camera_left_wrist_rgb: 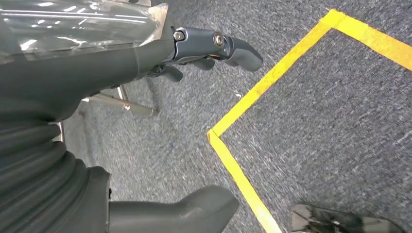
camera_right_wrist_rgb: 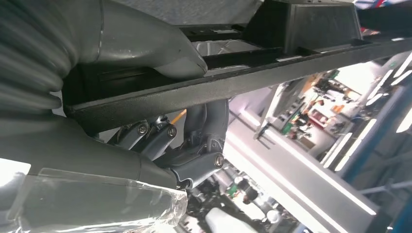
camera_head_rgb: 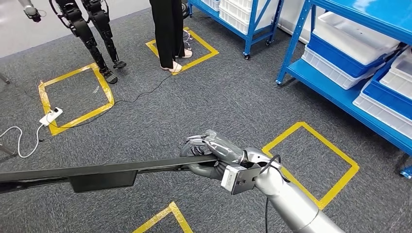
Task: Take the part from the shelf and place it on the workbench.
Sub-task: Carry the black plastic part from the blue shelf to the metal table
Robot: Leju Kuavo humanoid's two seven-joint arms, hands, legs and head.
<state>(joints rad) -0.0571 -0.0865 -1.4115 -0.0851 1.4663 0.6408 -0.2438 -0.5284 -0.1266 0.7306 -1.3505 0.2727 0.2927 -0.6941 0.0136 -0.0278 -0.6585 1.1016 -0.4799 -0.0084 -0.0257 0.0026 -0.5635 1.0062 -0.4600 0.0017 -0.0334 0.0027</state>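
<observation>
The part point(camera_head_rgb: 107, 174) is a long, flat black plastic strip with a boxy block on its underside. In the head view it stretches from the lower middle out past the left edge, held level above the grey carpet. My right hand point(camera_head_rgb: 214, 155) grips its right end, thumb underneath and fingers wrapped over the top. The right wrist view shows the part point(camera_right_wrist_rgb: 233, 82) up close, clamped between the thumb and the fingers of my right hand point(camera_right_wrist_rgb: 160, 160). In the left wrist view my left hand point(camera_left_wrist_rgb: 145, 53) hangs over the carpet, its fingers point(camera_left_wrist_rgb: 228, 46) apart from the thumb and holding nothing.
Blue shelves point(camera_head_rgb: 335, 92) with white and blue bins stand at the right and far back. Yellow tape squares point(camera_head_rgb: 316, 160) mark the carpet. A person point(camera_head_rgb: 167, 34) and another robot's legs point(camera_head_rgb: 92, 29) stand at the far side. A white power strip point(camera_head_rgb: 51, 116) and cables lie at the left.
</observation>
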